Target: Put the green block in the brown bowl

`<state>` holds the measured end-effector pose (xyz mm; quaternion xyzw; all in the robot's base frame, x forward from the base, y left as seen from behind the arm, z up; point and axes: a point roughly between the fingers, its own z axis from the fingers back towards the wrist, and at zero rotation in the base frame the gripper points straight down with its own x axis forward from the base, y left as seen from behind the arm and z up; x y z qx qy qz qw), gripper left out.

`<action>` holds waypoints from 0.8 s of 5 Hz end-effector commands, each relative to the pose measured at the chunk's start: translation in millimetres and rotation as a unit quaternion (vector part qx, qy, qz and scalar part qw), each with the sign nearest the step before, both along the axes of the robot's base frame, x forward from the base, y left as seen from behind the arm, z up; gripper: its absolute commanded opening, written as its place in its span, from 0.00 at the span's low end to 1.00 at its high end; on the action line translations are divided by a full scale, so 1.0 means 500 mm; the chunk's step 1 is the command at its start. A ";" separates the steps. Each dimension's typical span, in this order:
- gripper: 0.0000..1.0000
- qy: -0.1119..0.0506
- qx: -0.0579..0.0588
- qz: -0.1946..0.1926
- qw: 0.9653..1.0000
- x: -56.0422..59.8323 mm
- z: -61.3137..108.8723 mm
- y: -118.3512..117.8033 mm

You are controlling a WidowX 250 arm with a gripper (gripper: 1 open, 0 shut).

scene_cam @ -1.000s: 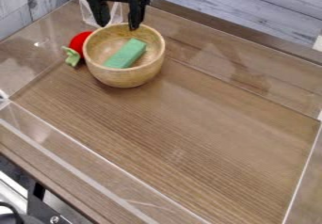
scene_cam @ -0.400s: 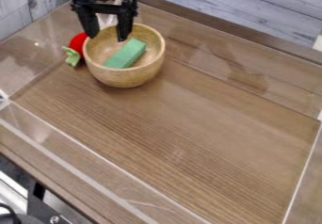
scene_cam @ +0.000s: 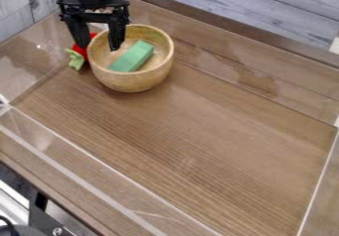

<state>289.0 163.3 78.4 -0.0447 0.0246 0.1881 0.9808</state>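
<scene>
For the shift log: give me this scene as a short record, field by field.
green block: lying inside the bowl
brown bowl: upright on the table, far left
gripper: open, empty, pointing down over the bowl's far-left rim
red toy: beside the bowl, on its left, partly hidden
table: wood-grain
task state: block in bowl

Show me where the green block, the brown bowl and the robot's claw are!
green block (scene_cam: 133,56): camera view, middle of its top face, inside the bowl.
brown bowl (scene_cam: 143,80): camera view, front outer wall.
claw (scene_cam: 97,29): camera view, gap midway between its open fingertips.
</scene>
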 end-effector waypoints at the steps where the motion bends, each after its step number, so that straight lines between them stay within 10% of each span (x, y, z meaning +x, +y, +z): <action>1: 1.00 -0.023 0.006 0.024 0.999 0.017 0.047 -0.007; 4: 1.00 -0.032 -0.011 0.080 0.996 0.051 0.127 -0.031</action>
